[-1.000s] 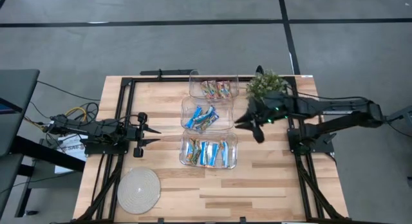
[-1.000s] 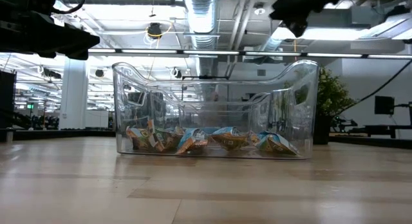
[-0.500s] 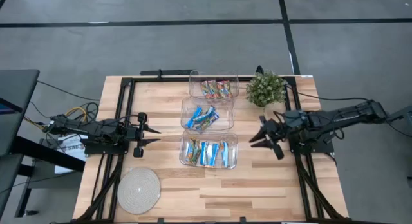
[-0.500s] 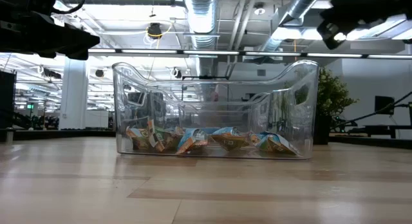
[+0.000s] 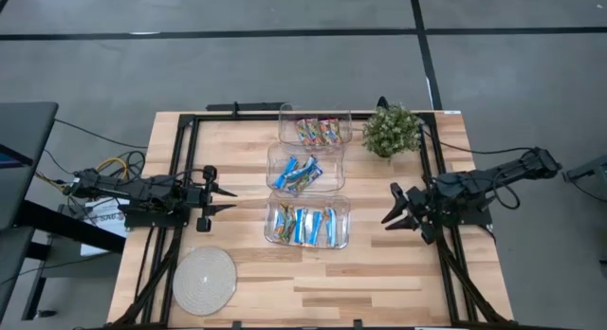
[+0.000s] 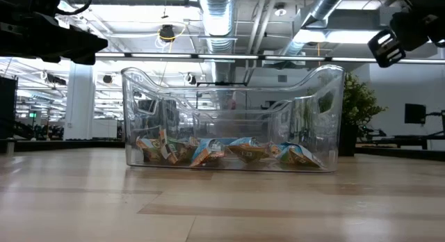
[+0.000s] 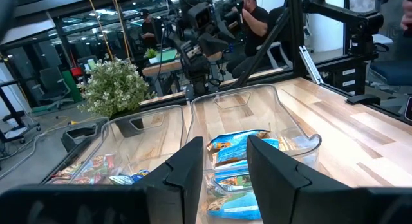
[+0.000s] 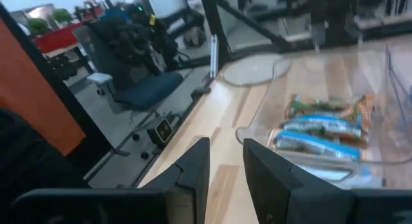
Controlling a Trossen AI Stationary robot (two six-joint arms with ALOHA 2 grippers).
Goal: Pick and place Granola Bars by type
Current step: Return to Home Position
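Three clear bins stand in a row down the table's middle. The far bin (image 5: 314, 129) holds red-green-orange granola bars, the middle bin (image 5: 305, 169) bright blue ones, and the near bin (image 5: 306, 223) tan-brown-and-blue ones (image 6: 229, 151). The bars lie in the bins, some across others. My right gripper (image 5: 389, 209) hangs open over bare wood to the right of the near bin, holding nothing; its wrist view shows the near bin's bars (image 8: 325, 127) ahead. My left gripper (image 5: 232, 199) waits open, left of the bins, facing them (image 7: 241, 166).
A potted plant (image 5: 392, 129) stands at the far right, beside the far bin. A round woven mat (image 5: 204, 280) lies near the table's near-left corner. Black frame rails run along both sides. Bare wood stretches along the near edge and between the bins and my right gripper.
My right gripper has drawn back from beside the middle bin, moving toward the table's right and near edges, and its arm has folded back toward the right rail. It stays open and carries nothing. The bars and bins have not moved.
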